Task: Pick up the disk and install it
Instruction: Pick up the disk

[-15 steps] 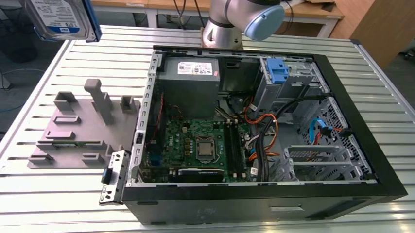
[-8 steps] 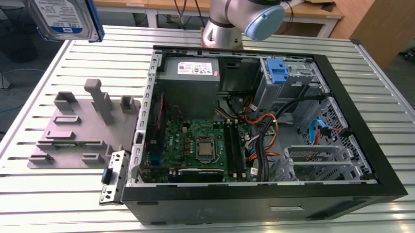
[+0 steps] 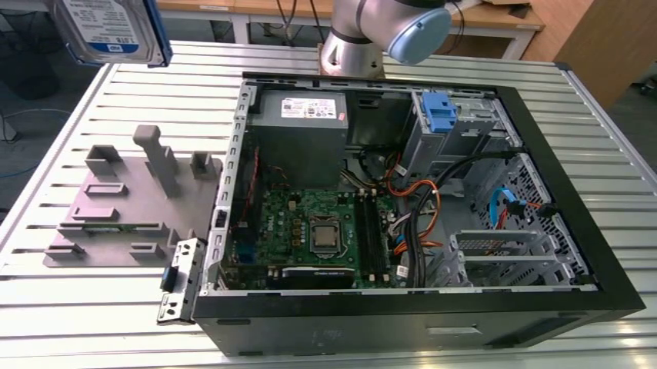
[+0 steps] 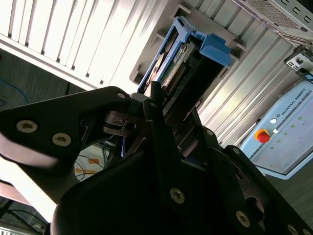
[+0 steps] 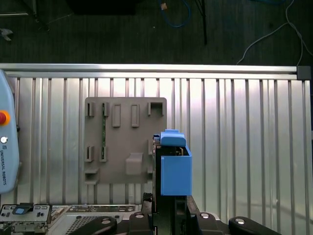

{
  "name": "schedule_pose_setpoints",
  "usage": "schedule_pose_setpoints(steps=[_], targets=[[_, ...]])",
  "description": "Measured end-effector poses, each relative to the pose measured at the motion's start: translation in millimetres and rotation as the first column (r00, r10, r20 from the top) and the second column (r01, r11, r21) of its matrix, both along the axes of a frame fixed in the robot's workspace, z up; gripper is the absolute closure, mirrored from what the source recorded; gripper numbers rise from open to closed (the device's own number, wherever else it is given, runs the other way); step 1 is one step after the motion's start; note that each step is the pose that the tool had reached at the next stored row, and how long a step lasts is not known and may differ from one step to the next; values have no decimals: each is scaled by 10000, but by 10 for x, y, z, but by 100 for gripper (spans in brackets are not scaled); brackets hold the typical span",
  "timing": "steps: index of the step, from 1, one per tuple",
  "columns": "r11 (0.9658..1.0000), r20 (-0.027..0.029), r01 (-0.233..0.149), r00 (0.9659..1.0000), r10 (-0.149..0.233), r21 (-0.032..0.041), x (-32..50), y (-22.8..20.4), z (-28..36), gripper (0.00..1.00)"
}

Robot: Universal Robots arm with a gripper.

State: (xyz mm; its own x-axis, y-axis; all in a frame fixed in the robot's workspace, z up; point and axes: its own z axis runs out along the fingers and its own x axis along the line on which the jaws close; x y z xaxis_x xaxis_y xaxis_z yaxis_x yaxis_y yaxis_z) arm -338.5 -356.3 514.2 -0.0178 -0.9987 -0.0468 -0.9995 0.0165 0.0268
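Gripper (image 5: 167,203) clamped on disk (image 5: 174,169), holding it edge-down high over the table (image 5: 244,147) beside the grey fixture plate (image 5: 124,142), apart from the open case (image 3: 411,327)

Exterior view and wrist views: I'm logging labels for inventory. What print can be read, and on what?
On the disk: white-and-blue label, print too small to read.
On the power supply: white sticker, too small to read.
On the pendant, second wrist view: a maker's name, not quoted here.
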Motion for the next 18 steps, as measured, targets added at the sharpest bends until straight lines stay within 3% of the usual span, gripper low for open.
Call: schedule_pose_setpoints(steps=[9, 18], targets=[[10000, -1, 0, 10000, 0, 0, 87, 0, 0, 65], [10000, 0, 0, 10000, 0, 0, 101, 0, 0, 65]])
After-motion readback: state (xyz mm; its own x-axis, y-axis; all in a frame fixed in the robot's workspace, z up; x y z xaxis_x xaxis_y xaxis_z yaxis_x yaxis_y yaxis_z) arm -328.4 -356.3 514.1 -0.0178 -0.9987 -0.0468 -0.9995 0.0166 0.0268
